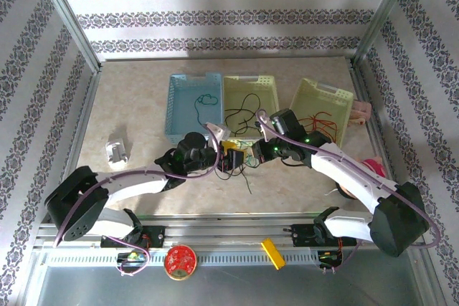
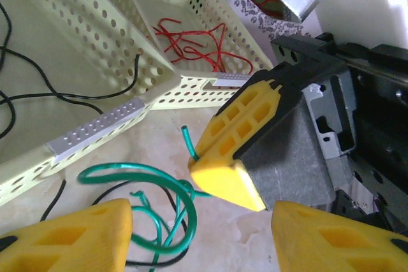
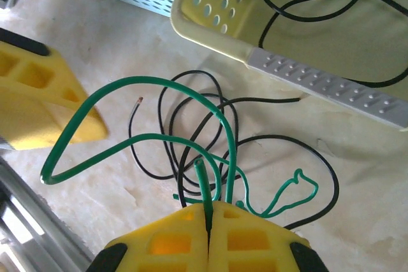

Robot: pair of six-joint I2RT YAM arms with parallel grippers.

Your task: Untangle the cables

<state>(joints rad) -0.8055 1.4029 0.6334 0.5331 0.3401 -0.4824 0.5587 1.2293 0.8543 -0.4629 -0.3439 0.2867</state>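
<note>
A small tangle of green cable [image 3: 159, 87] and black cable [image 3: 191, 138] lies on the table just in front of the baskets, at the middle of the top view [image 1: 242, 161]. My right gripper [image 3: 209, 209] is shut on one end of the thick green cable, which sticks up from between its yellow fingers. In the left wrist view its fingers [image 2: 236, 144] meet the green loops [image 2: 146, 176]. My left gripper [image 2: 201, 240] is open close beside it, with the green loops next to its left finger [image 2: 70, 237] and nothing gripped. Red cables [image 2: 191, 42] lie in the right basket.
Three baskets stand behind the tangle: a blue one [image 1: 193, 105], a yellow-green one [image 1: 249, 102] with black cable in it, and a tilted yellow-green one [image 1: 321, 109]. A white object [image 1: 117, 150] sits at the left, and pink items [image 1: 361, 111] lie at the right edge.
</note>
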